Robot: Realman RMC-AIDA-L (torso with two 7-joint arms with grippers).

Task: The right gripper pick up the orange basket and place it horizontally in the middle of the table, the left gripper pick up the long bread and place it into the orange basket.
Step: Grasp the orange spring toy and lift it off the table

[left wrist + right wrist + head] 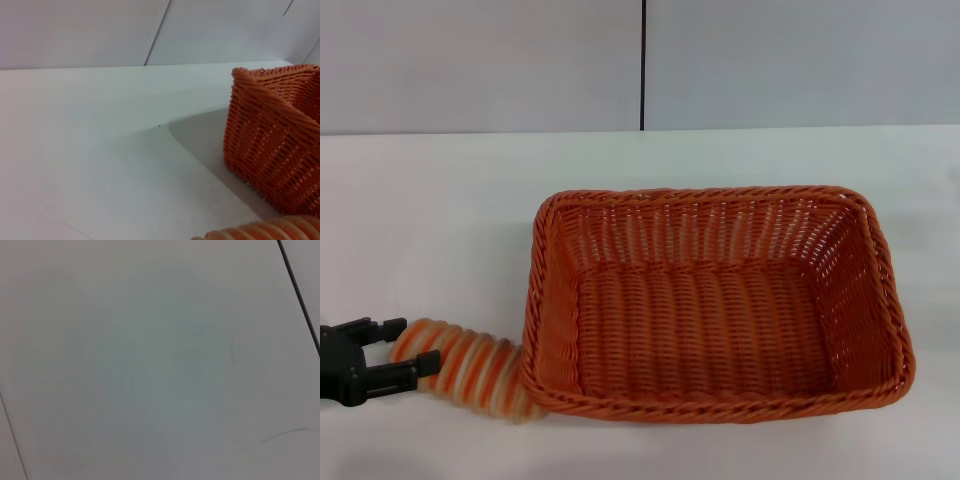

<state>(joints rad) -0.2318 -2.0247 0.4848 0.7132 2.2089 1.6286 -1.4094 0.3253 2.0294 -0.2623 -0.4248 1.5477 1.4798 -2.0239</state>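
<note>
— White worktop (440,200) all round; what sits nearest?
— Left hand (395,352) at the near left edge, fingers closed around one end of the long bread (470,365), whose other end touches the orange basket (720,300) lying lengthwise mid-worktop, grey wall behind

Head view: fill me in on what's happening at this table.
The orange basket sits lengthwise across the middle of the white table, empty. The left gripper is at the near left, its jaws around the end of the long bread, which lies against the basket's outer corner, not yet inside. The right gripper is out of sight.
</note>
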